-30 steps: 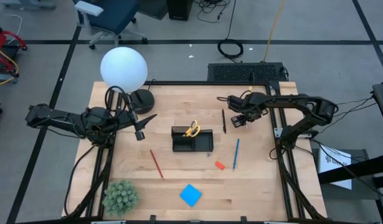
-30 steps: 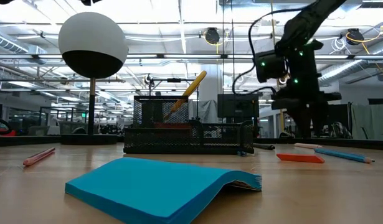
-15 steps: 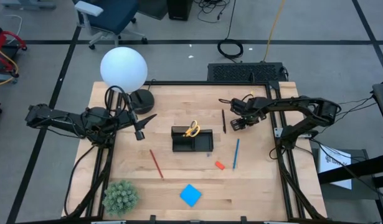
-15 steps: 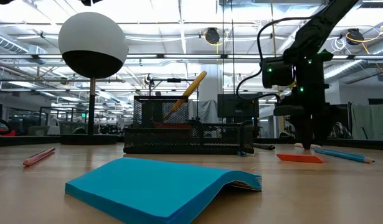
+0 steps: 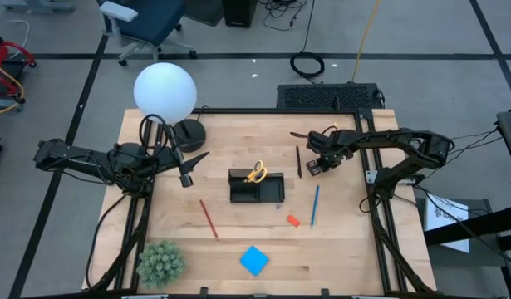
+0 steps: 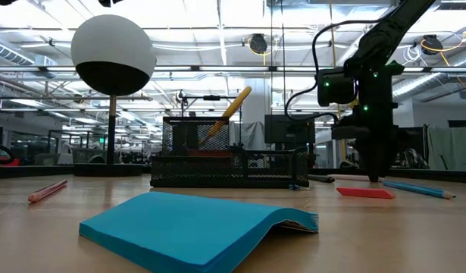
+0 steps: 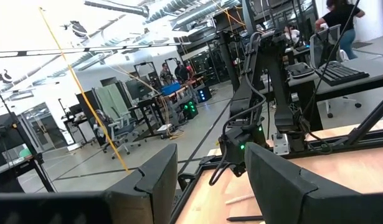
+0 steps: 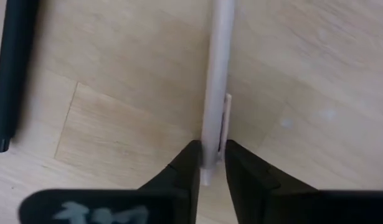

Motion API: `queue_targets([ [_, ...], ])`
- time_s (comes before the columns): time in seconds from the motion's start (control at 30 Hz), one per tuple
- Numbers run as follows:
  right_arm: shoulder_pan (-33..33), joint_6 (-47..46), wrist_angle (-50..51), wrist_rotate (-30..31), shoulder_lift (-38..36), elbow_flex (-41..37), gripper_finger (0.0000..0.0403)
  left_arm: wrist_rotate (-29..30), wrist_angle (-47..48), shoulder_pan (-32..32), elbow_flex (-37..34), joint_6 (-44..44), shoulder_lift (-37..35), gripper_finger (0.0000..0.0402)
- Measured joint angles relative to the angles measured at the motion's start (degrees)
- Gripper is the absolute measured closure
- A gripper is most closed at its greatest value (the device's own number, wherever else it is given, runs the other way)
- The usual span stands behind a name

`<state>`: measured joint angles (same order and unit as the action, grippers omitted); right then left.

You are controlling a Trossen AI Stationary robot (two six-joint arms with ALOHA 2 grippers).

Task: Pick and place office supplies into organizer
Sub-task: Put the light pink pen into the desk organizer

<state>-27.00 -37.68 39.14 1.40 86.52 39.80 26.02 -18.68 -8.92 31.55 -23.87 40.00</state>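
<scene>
The organizer (image 5: pixel 257 187) sits near the middle of my table (image 5: pixel 346 249), a black mesh tray with the yellow-handled scissors (image 5: pixel 256 173) already standing in its taller compartment, handles up and tilted in the low view. My right gripper (image 8: pixel 209 163) is down at the tabletop, right of the organizer, and its two fingers (image 8: pixel 186 167) pinch a pale pen (image 8: pixel 216 74) between them; in the right wrist view the tips press against both sides of the barrel with the pen lying flat on the wood. Just beside it lies a black pen (image 5: pixel 298 161), between the gripper and the organizer and apart from the pale one.

The rest of the supplies are scattered on the near half of the table. A blue pencil (image 5: pixel 315 205) lies right of the organizer, a small orange-red eraser (image 5: pixel 293 220) close to it, a red pencil (image 5: pixel 208 218) to the organizer's left, and the blue note pad (image 5: pixel 254 260) near the table's front edge, filling much of the low view.

My left gripper (image 5: pixel 189 169) waits at the left side, held above the table with its fingers (image 7: pixel 147 186) spread apart and empty. Behind it stands the white globe lamp (image 5: pixel 164 91) on its round black base (image 5: pixel 189 131). A green spiky plant (image 5: pixel 160 262) occupies the front left corner. Nothing lies between the right gripper and the organizer except the black pen.
</scene>
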Motion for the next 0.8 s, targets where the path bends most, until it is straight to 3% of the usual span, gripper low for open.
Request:
queue_targets([
  [0.47, 0.00, 8.15, -0.12, -0.19, -0.18, -0.02, 0.0368, 0.02, 0.00, 0.01, 0.00, 0.03, -0.01, 0.0215],
  [0.8, -0.03, 8.46, -0.35, 0.23, -9.65, -0.42, 0.0370, 0.02, 0.00, 0.00, 0.00, -0.25, 0.00, 0.0215],
])
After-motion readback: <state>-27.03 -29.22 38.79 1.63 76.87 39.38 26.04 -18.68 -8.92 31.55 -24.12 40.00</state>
